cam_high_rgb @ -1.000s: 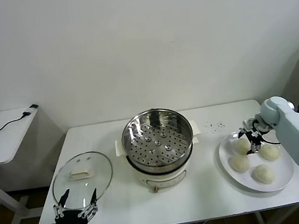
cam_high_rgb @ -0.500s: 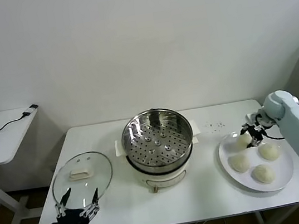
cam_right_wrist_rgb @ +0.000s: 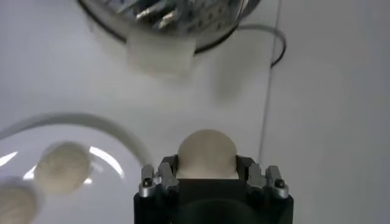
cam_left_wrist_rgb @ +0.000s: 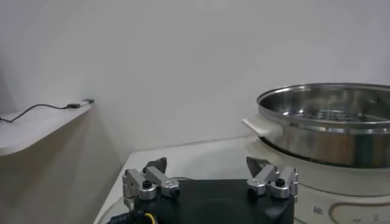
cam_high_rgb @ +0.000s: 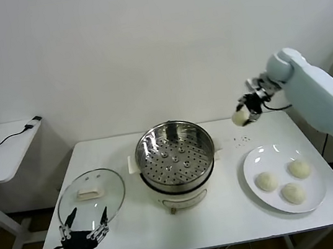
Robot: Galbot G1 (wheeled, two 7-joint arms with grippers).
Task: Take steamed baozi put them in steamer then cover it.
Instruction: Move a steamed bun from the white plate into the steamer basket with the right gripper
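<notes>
My right gripper (cam_high_rgb: 244, 111) is shut on one pale baozi (cam_high_rgb: 240, 116) and holds it in the air, above the table between the steamer and the plate. The right wrist view shows the bun (cam_right_wrist_rgb: 206, 153) gripped between the jaws. Three more baozi (cam_high_rgb: 266, 181) lie on the white oval plate (cam_high_rgb: 250, 162) at the right. The shiny steel steamer (cam_high_rgb: 176, 160) stands open at the table's middle, its perforated tray bare. My left gripper (cam_high_rgb: 84, 229) is open and empty, held above the table's front left by the lid.
The round glass lid (cam_high_rgb: 91, 198) with a cream handle lies flat on the table's left part. A side table (cam_high_rgb: 1, 149) with cables stands at the far left. The steamer's rim and handle (cam_left_wrist_rgb: 323, 122) show in the left wrist view.
My right gripper has lifted one baozi off the plate and carried it up and to the left, toward the steamer. The left arm has stayed put.
</notes>
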